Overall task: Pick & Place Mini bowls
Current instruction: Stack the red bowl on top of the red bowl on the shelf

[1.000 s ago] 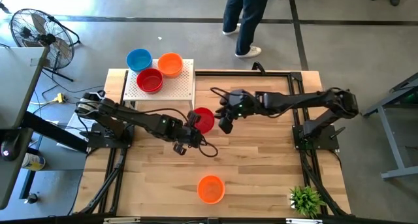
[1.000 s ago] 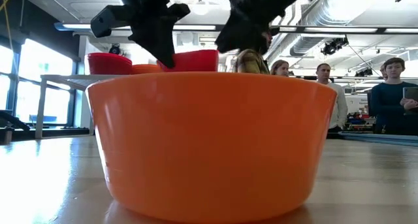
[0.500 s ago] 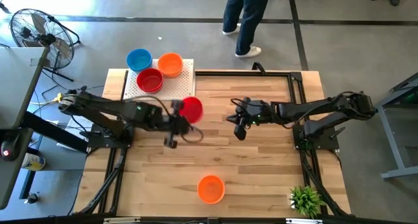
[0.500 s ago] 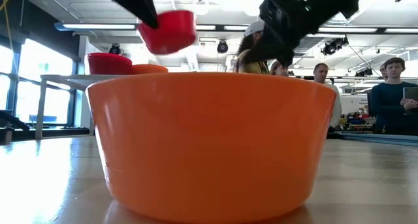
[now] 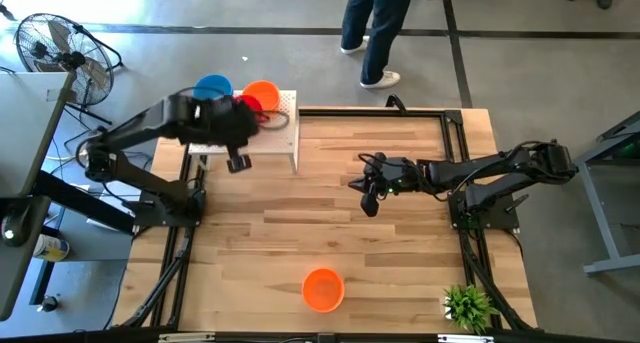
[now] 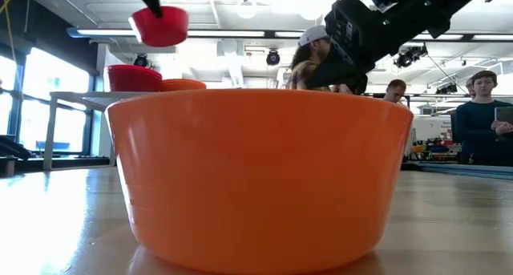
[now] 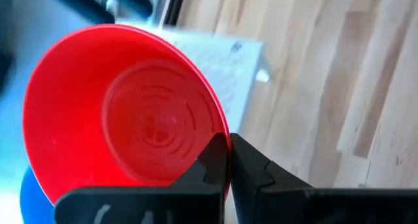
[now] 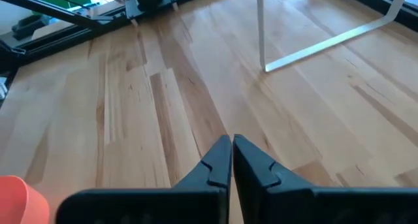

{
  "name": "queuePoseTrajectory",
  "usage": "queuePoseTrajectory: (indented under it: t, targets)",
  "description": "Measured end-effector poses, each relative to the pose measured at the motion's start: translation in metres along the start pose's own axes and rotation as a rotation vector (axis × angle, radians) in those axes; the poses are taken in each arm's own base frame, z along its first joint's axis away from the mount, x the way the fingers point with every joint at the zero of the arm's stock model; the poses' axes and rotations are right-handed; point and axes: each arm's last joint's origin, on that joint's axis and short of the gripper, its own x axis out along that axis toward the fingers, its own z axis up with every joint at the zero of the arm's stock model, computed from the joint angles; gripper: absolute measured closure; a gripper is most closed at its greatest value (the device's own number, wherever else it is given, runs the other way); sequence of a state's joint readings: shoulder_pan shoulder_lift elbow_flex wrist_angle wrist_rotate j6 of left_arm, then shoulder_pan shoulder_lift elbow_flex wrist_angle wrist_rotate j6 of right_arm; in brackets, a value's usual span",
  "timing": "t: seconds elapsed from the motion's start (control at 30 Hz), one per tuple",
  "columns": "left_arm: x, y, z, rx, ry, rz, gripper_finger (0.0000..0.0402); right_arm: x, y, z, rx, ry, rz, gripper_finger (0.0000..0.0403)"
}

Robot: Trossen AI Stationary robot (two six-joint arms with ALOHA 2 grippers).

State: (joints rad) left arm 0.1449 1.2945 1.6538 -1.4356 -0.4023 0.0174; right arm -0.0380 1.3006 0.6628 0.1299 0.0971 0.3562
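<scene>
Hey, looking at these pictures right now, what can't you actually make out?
- Red bowl on the stand: in the high view the left arm covers it.
- Table beyond the orange bowl: in the low view that bowl fills the frame and hides it.
- Carried red bowl: in the left wrist view the gripper hides part of its rim.
- Blue bowl: only a sliver shows there, behind the red one.

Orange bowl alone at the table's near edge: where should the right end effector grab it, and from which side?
Grip the rim of the orange bowl from above, one finger inside the wall and one outside. It sits upright and open, and its wall looks too wide to span. The right end effector hangs shut over bare table.
</scene>
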Motion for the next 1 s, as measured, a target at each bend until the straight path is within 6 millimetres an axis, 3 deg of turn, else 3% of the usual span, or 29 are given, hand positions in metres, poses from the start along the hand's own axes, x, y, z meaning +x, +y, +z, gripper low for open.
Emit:
queuePoseTrajectory:
  t: [0.23,0.5,0.77,1.0]
  targets:
    - [0.013,0.036,-0.012,-0.154,0.124,0.008,0.0402,0.000,0.000,0.000,-0.022,-0.004,0.001,0.0401]
    - [0.040,0.060,-0.026,-0.253,0.182,-0.013,0.0401,0.000,0.000,0.001,-0.023,-0.006,0.001,0.0402]
    - [0.054,0.065,-0.048,-0.317,0.198,-0.023,0.0401,0.000,0.000,0.001,-0.034,-0.010,0.002,0.0402]
    - [0.059,0.063,-0.051,-0.304,0.201,-0.045,0.0400,0.000,0.001,0.002,-0.041,-0.020,0.005,0.0402]
